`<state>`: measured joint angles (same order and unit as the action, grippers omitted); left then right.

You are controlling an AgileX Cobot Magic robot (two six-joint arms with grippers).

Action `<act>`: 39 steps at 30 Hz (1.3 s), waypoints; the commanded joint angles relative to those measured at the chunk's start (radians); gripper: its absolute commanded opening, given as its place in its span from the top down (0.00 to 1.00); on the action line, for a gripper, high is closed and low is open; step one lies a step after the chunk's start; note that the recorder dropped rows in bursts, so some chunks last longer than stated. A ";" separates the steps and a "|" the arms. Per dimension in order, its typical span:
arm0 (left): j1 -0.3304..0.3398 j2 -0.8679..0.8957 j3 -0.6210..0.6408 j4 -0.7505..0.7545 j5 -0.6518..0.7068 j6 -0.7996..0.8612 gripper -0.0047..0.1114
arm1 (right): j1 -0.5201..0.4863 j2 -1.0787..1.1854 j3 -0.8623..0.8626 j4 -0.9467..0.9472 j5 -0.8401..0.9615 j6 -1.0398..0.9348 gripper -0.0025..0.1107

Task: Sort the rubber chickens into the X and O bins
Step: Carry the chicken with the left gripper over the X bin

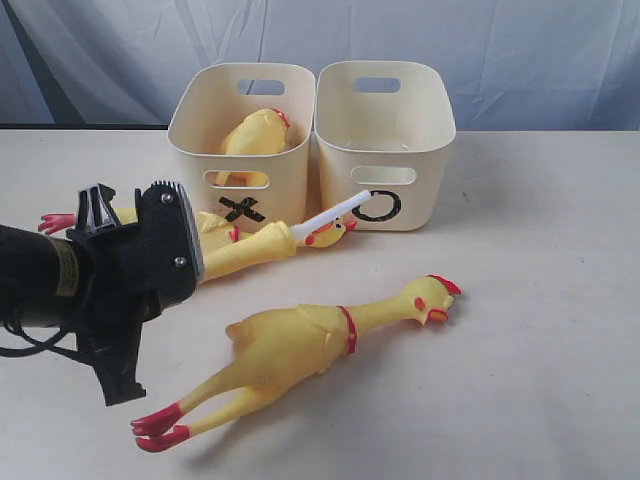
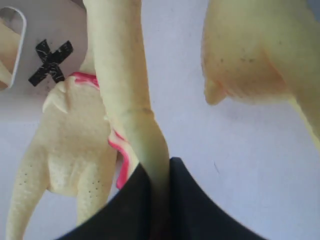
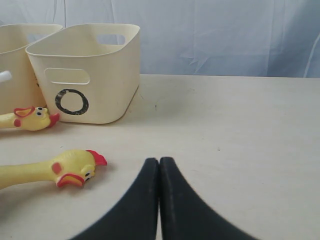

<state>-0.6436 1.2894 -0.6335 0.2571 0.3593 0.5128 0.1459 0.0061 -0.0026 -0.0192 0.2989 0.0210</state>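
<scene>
Progress: one chicken [image 1: 255, 132] lies in the X bin [image 1: 190, 150], and the O bin [image 1: 420, 170] shows none. Both bins stand at the far edge of the bench [image 1: 540, 300].

Three of the four chickens are unsorted on the bench:
- The left claw [image 2: 155, 167] is clamped on the tube chicken [image 1: 260, 245], just before the X bin.
- A third chicken [image 2: 70, 140] lies beside it.
- The fourth chicken [image 1: 300, 345] lies toward the near edge.

The right claw [image 3: 159, 162] has its jaws together and is empty.
</scene>
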 commanded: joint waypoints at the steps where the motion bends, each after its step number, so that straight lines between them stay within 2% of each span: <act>1: -0.006 -0.058 0.003 -0.021 -0.013 -0.012 0.96 | -0.006 -0.006 0.003 -0.005 -0.009 -0.001 0.98; 7: -0.006 -0.096 -0.001 -0.021 -0.151 -0.123 0.96 | -0.006 -0.006 0.003 -0.005 -0.009 -0.001 0.98; 11: -0.002 -0.096 -0.047 -0.021 -0.218 -0.161 0.96 | -0.006 -0.006 0.003 -0.005 -0.009 -0.001 0.98; 14: 0.030 -0.087 -0.086 -0.025 -0.273 -0.195 0.96 | -0.006 -0.006 0.003 -0.005 -0.009 -0.001 0.98; 21: 0.164 -0.071 -0.156 -0.111 -0.453 -0.224 0.96 | -0.006 -0.006 0.003 -0.005 -0.009 -0.001 0.98; 26: 0.204 0.021 -0.235 -0.133 -0.451 -0.225 0.96 | -0.006 -0.006 0.003 -0.005 -0.009 -0.001 0.98; 36: 0.207 0.209 -0.406 -0.151 -0.444 -0.277 0.96 | -0.006 -0.006 0.003 -0.005 -0.009 -0.001 0.98; 39: 0.222 0.241 -0.451 -0.162 -0.400 -0.304 0.96 | -0.006 -0.006 0.003 -0.005 -0.009 -0.001 0.98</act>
<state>-0.4385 1.5107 -1.0526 0.1168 -0.0546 0.2412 0.1459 0.0061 -0.0026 -0.0192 0.2989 0.0210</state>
